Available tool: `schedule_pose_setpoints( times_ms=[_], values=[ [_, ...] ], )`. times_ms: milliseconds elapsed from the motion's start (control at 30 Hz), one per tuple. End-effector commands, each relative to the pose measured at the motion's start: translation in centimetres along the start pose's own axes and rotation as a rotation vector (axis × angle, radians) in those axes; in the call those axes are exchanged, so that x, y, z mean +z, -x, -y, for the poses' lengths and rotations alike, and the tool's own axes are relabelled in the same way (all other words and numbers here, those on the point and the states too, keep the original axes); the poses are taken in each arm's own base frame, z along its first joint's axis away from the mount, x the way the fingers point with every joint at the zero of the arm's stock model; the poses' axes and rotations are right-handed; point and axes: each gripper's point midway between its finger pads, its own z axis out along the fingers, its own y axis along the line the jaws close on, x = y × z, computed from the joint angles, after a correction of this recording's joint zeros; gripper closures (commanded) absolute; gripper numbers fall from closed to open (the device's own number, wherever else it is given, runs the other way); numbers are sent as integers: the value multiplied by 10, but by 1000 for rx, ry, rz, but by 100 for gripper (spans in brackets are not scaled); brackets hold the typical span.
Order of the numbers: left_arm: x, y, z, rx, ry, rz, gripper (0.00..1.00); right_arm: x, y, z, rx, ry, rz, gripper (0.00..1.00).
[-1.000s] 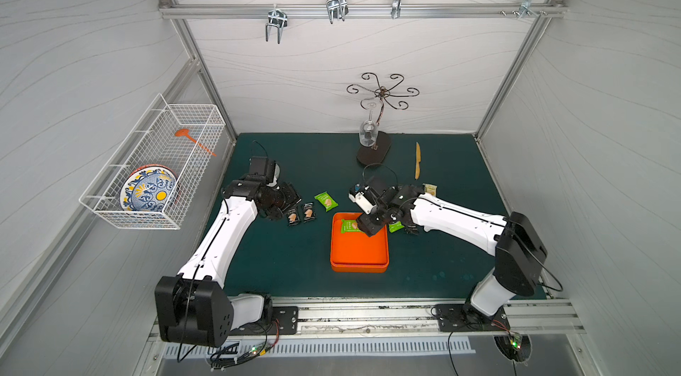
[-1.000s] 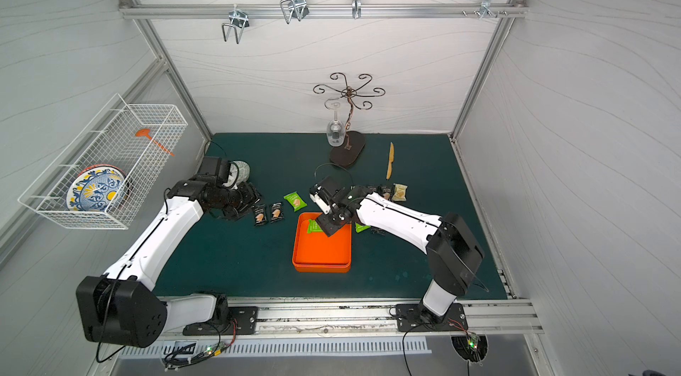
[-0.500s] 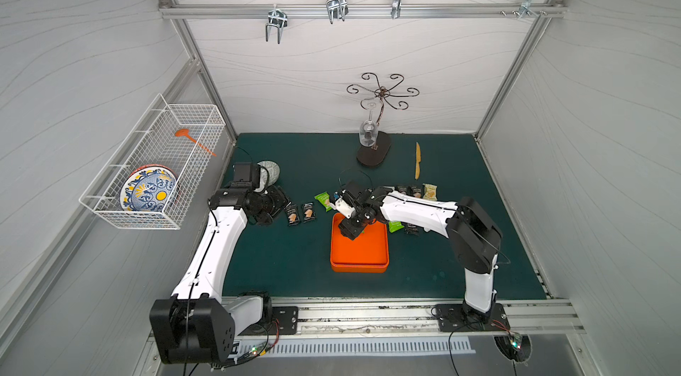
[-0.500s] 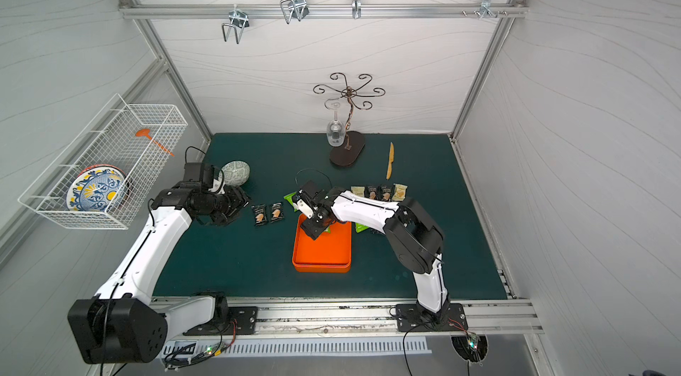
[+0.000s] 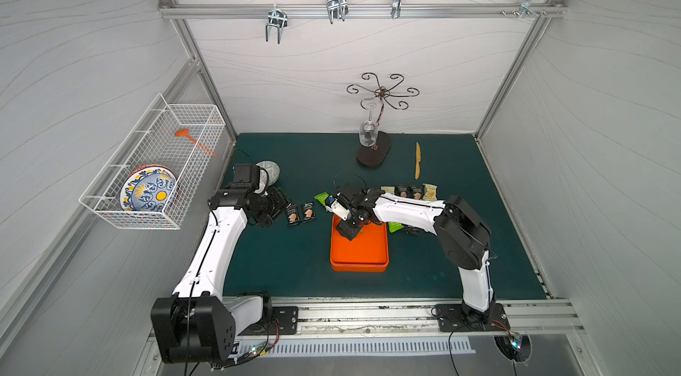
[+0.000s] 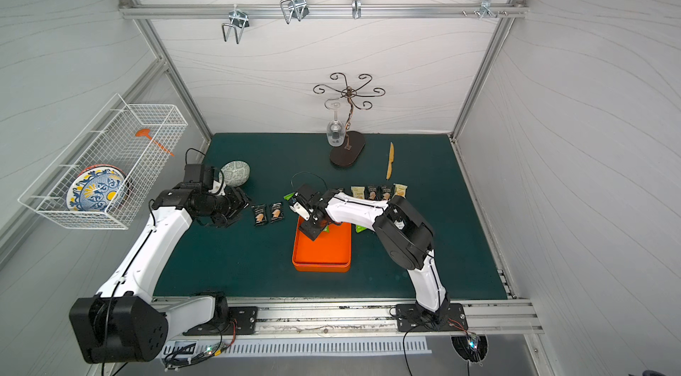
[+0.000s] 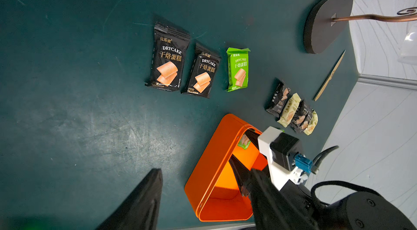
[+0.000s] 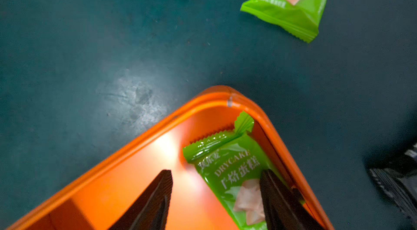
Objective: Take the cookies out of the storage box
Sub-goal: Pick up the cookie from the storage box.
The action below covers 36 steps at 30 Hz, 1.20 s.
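The orange box (image 8: 108, 179) holds, seemingly, one green packet (image 8: 232, 168) in a corner.

Right gripper (image 7: 239, 145) inside orange storage box (image 7: 209, 168), cookies (image 7: 167, 59) lying on green mat (image 7: 67, 82)

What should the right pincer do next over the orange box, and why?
Probably ease down and close on the green packet: the right pincer is open over the storage box, and the packet, the only one visible inside, lies mostly between its fingers, tucked against the corner wall.
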Motion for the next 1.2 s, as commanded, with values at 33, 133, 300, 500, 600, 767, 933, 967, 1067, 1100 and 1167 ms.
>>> schedule_pose_setpoints(
  times_ms=[33,133,300,500,600,767,933,967,1067,1100,1167],
  values=[
    [-1,2,2,13,-16,6,34,2,-7,-11,-8,31,-27,33],
    [-2,2,2,16,-14,11,34,-8,-10,-22,25,71,-24,33],
    [-1,2,2,12,-19,8,34,-24,-15,-38,105,146,-15,33],
    [-1,2,3,12,-19,9,34,-44,-7,-33,70,83,32,33],
    [0,1,2,10,-19,5,34,-45,-5,-26,-21,46,30,32],
    [-1,0,1,8,-16,5,34,-24,-14,-23,-154,65,-28,25],
    [-2,0,-1,11,-7,6,34,-12,-13,-19,-184,55,-31,12],
    [-1,0,-1,11,-5,4,34,-11,-12,-18,-191,55,-32,12],
    [0,0,-2,7,-3,-1,34,-2,-14,-14,-203,43,-52,13],
    [0,0,-1,6,-5,-3,34,1,-16,-13,-204,43,-63,14],
    [1,0,-2,5,-3,-4,34,6,-18,-10,-204,40,-74,15]
  ],
)
